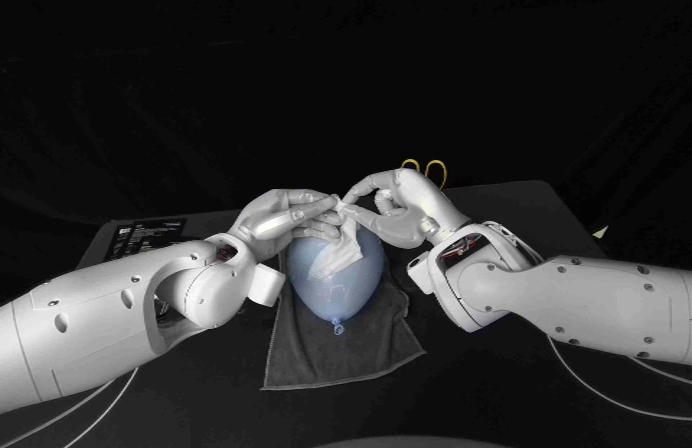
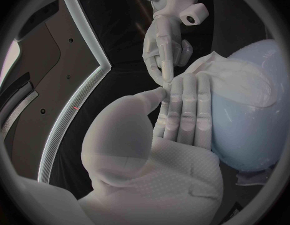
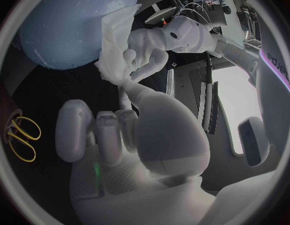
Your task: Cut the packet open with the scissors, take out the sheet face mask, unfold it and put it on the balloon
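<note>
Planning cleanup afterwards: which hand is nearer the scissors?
The right hand: the yellow-handled scissors lie just behind it on the table, while the left hand sits farther off, across the balloon's top.

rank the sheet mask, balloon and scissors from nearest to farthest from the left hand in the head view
1. sheet mask, pinched in the left hand's fingers.
2. balloon, just under that hand.
3. scissors, on the far side, behind the right hand.

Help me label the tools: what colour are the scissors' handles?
Yellow; the scissors show best in the right wrist view.
</note>
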{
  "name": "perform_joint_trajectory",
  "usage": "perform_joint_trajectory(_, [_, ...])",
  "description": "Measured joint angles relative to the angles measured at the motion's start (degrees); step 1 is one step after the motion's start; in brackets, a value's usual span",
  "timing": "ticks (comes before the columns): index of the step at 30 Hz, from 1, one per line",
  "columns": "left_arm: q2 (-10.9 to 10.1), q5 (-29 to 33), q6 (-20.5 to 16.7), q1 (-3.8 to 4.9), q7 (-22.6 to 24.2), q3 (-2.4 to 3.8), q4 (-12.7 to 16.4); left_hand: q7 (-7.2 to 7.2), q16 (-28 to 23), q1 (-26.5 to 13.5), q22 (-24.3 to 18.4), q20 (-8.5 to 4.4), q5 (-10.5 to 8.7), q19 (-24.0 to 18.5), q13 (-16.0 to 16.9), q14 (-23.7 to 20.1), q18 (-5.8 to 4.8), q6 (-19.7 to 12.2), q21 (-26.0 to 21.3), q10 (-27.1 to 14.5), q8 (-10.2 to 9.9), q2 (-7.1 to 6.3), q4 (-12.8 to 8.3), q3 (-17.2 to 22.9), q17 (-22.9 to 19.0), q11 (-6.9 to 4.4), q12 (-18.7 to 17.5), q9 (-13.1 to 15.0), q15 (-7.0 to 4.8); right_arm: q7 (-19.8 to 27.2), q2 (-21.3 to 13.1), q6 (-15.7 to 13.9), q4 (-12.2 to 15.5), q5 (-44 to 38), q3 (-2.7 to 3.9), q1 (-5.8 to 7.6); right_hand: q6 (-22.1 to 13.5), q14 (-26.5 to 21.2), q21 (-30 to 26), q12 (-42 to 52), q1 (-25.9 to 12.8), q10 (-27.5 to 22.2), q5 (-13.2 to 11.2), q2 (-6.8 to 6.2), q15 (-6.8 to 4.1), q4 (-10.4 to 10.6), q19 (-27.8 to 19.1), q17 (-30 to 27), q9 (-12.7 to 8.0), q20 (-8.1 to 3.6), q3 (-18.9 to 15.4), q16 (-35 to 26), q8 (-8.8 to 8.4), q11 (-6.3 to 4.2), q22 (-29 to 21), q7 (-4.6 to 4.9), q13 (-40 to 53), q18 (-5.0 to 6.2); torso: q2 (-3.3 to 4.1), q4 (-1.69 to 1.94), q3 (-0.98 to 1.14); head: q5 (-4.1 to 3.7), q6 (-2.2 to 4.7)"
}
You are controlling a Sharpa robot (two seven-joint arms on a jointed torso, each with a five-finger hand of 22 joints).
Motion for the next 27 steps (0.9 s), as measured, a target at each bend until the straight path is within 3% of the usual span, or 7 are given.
perform_joint_trajectory(6, [0.0, 0.0, -0.17, 0.01, -0.12, -0.02, -0.11, -0.33, 0.31, 0.01, -0.23, 0.02, 0.0, 0.45, 0.05, 0.36, 0.65, 0.32, -0.38, 0.62, 0.25, -0.03, -0.08, -1.12, 0.24, -0.62, 0.0, 0.0, -0.18, 0.05, 0.07, 0.53, -0.14, 0.22, 0.01, -0.01, 0.0, 0.0, 0.0, -0.01, -0.01, 0.0, 0.23, 0.0, 0.01, 0.0, -0.02, 0.0, 0.0, 0.0, 0.0, 0.0, 0.0, 0.0, -0.01, -0.01, -0.01, 0.0, -0.01, 0.0, 0.0, 0.01, 0.08])
perform_joint_trajectory(9, [0.0, 0.02, -0.43, 0.01, -0.16, -0.02, -0.17, -1.18, 0.95, 0.31, -0.33, -0.11, 0.0, 1.54, 0.23, 1.22, 0.77, 1.17, -0.38, 1.79, 0.7, -1.14, -0.31, -2.78, 0.65, -1.38, 0.46, 0.0, -0.86, -0.05, 0.08, 1.02, -0.23, 0.26, 0.02, -0.01, 0.0, -0.01, 0.0, -0.01, -0.22, -0.01, 0.22, 0.21, 0.01, 0.16, -0.02, -0.01, 0.0, 0.0, 0.16, -0.03, 0.01, 0.0, -0.03, -0.01, -0.03, 0.0, 0.0, 0.0, -0.01, 0.01, 0.09])
perform_joint_trajectory(17, [-0.02, 0.03, -0.92, -0.01, -0.18, -0.02, -0.19, -1.46, 0.95, 0.42, -0.53, -0.32, 0.0, 1.75, 0.22, 1.43, 0.78, 1.45, -0.62, 2.06, 1.02, -1.55, 0.11, -3.26, 0.83, -1.65, 0.46, 0.0, -1.06, -0.73, 0.15, 2.36, -0.49, 0.27, 0.02, 0.0, -0.05, -0.01, -0.28, -0.56, -1.57, -0.02, 0.21, 0.77, 0.02, 0.64, -0.11, -0.05, 0.0, -0.07, 0.63, -0.06, 0.02, 0.0, -0.04, -0.06, -0.05, -0.01, 0.0, 0.03, -0.03, 0.03, 0.04])
perform_joint_trajectory(19, [-0.05, 0.03, -1.0, -0.01, -0.18, -0.03, -0.17, -1.53, 0.95, 0.42, -0.68, -0.22, 0.0, 2.07, 0.22, 1.44, 0.79, 1.52, -0.86, 2.3, 1.02, -1.55, 0.47, -3.62, 0.97, -1.62, 0.46, 0.0, -1.06, -0.89, 0.16, 2.62, -0.56, 0.27, 0.02, 0.0, -0.13, -0.01, -0.28, -0.57, -2.23, -0.06, 0.18, 1.4, 0.02, 1.27, -0.12, -0.05, 0.0, -0.07, 0.68, -0.15, 0.02, -0.05, -0.03, -0.14, -0.03, -0.02, 0.0, 0.03, -0.03, 0.09, 0.0])
perform_joint_trajectory(27, [-0.14, -0.1, -1.08, -0.01, -0.18, -0.03, 0.0, -1.53, 0.94, 0.44, -0.98, -0.41, 0.0, 2.26, 0.22, 1.44, 0.78, 1.52, -1.27, 2.43, 1.02, -1.53, 0.7, -3.85, 1.17, -1.63, 0.46, 0.0, -1.06, -0.97, 0.06, 2.68, -0.43, 0.37, 0.02, 0.01, -0.31, -0.01, -0.14, -0.69, -2.82, -0.06, 0.08, 1.56, 0.02, 1.47, -0.13, -0.04, 0.0, -0.07, 0.77, 0.0, 0.02, -0.06, -0.01, -0.33, 0.0, -0.02, 0.04, 0.01, 0.0, 0.14, 0.02])
